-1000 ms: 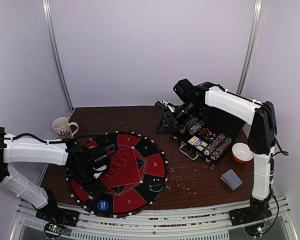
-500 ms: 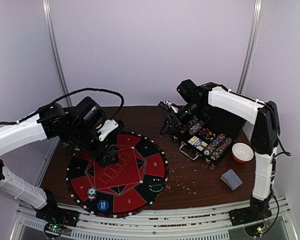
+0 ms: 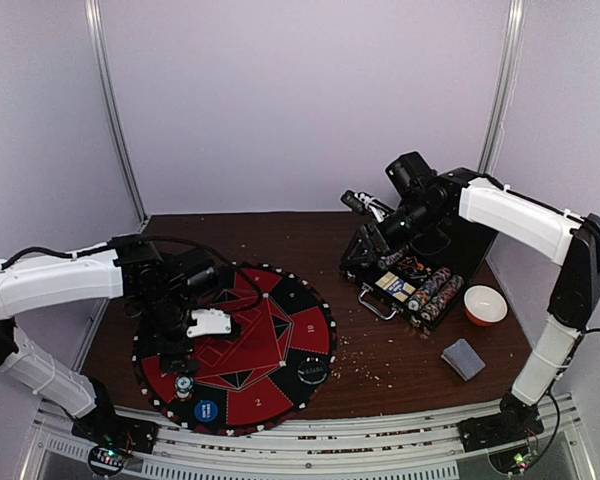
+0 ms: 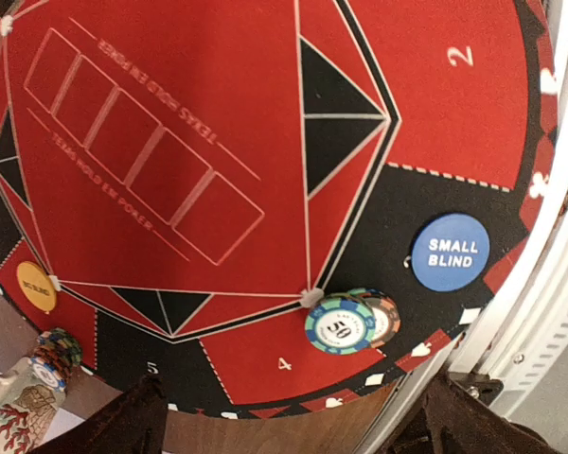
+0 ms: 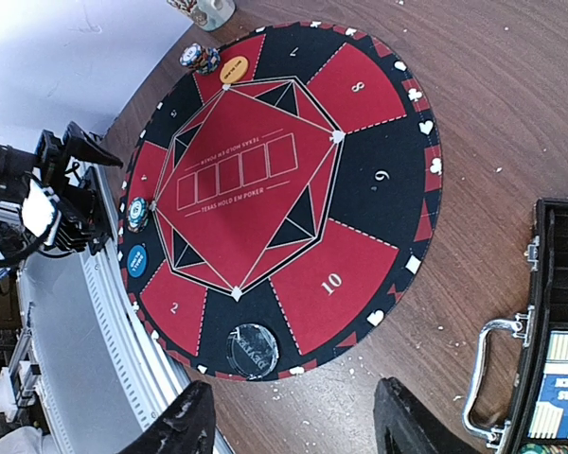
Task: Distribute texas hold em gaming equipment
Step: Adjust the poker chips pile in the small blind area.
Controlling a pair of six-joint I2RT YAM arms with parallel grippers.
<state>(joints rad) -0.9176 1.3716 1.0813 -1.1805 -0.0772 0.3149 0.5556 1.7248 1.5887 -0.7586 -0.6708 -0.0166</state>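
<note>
A short stack of striped poker chips (image 4: 341, 324) lies on the round mat (image 4: 218, 113) at seat 4, beside the blue SMALL BLIND disc (image 4: 450, 252). My left gripper (image 4: 289, 437) hovers open just short of those chips (image 3: 184, 384), with nothing between its fingers. A yellow disc (image 4: 36, 286) and another chip stack (image 4: 57, 348) lie at the mat's far-left rim. The black dealer disc (image 5: 253, 350) sits at the near rim. My right gripper (image 5: 298, 426) stands open and empty above the wood between the mat and the black case (image 3: 458, 250), which holds rows of chips (image 3: 432, 291).
A patterned mug (image 5: 208, 9) stands just off the mat's far-left edge. An orange bowl (image 3: 484, 305) and a grey cloth (image 3: 464, 358) lie right of the case. The case handle (image 5: 483, 378) faces the mat. Crumbs dot the wood.
My left arm lifted off the mat's front left, leaving a chip stack there, then came down again over the left side. The right arm drew back and right, towards the case.
</note>
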